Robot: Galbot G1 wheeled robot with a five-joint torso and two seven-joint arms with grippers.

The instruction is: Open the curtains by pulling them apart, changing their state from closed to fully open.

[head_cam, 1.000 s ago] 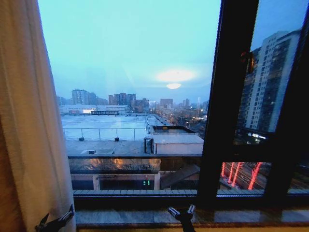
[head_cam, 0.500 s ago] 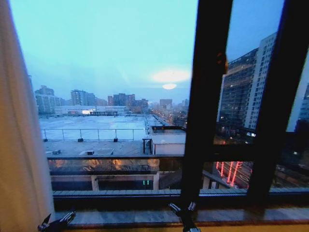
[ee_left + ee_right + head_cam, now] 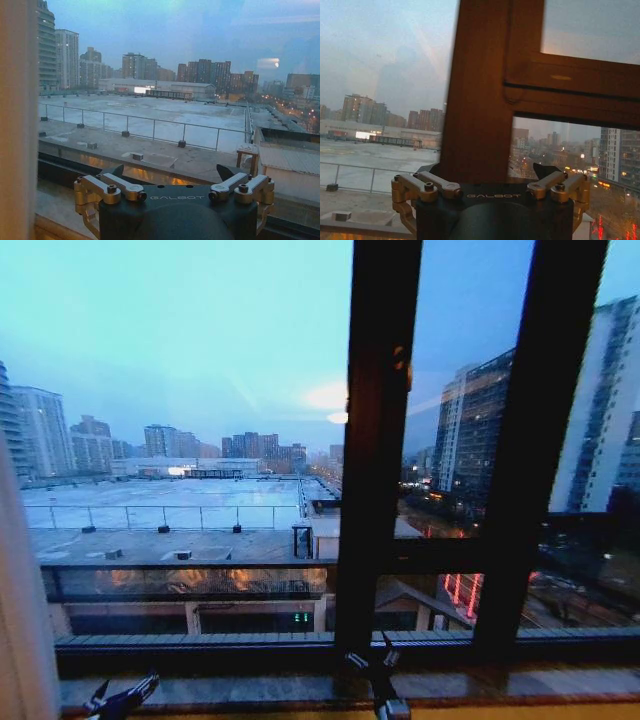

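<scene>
- Curtain (image 3: 18, 620): sheer white panel bunched at far left edge of my head view, window glass bare beside it.
- My L gripper (image 3: 122, 698): low by the window sill (image 3: 250, 688), near the curtain, not touching; fingers spread, holding nothing.
- My R gripper (image 3: 372, 658): low, in front of the dark window frame post (image 3: 375, 440); fingers apart, empty.

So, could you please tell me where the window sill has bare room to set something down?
The sill lies bare between the left tool and the right tool, below the window frame's bottom rail. Another bare stretch runs right of the right tool. The curtain crowds the far left corner.
</scene>
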